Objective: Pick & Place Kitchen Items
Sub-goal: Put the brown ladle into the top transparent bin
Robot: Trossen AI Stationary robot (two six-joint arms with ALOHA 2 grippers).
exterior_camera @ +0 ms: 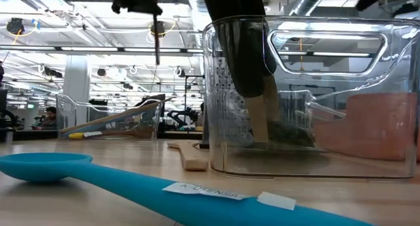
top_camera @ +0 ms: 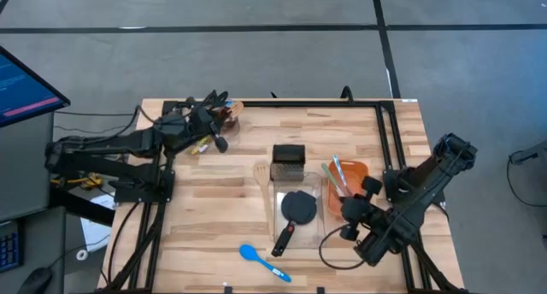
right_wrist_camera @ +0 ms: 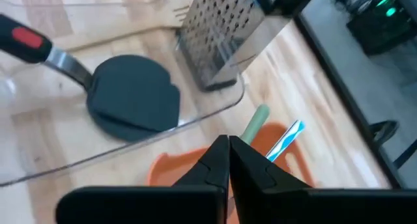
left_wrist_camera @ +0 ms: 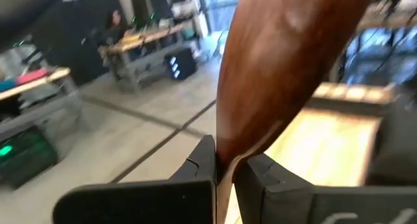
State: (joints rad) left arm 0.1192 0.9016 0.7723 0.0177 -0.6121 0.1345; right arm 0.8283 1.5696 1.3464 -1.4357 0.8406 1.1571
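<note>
The left fingers (left_wrist_camera: 225, 175) are pressed tight on a brown wooden spoon (left_wrist_camera: 287, 61). The spoon sticks out past the fingertips. They hold it at the far left part of the bench (top_camera: 214, 208), over a clear bin (exterior_camera: 108, 124).

The right fingers (right_wrist_camera: 228, 160) are shut tight with nothing between them. Just under their tips is an orange bin (right_wrist_camera: 171, 167). A green stick (right_wrist_camera: 256, 123) and a blue stick (right_wrist_camera: 287, 140) lie in it, right beside the tips.

A bit past the right fingers is a clear tub (right_wrist_camera: 78, 160). A black turner (right_wrist_camera: 133, 100) with a red and black handle lies in it. A steel grater (right_wrist_camera: 225, 35) stands at its far end, and a wooden fork (top_camera: 260, 176) lies next to it.

A blue spoon (top_camera: 261, 260) lies alone on the bench, well away from both sets of fingers
</note>
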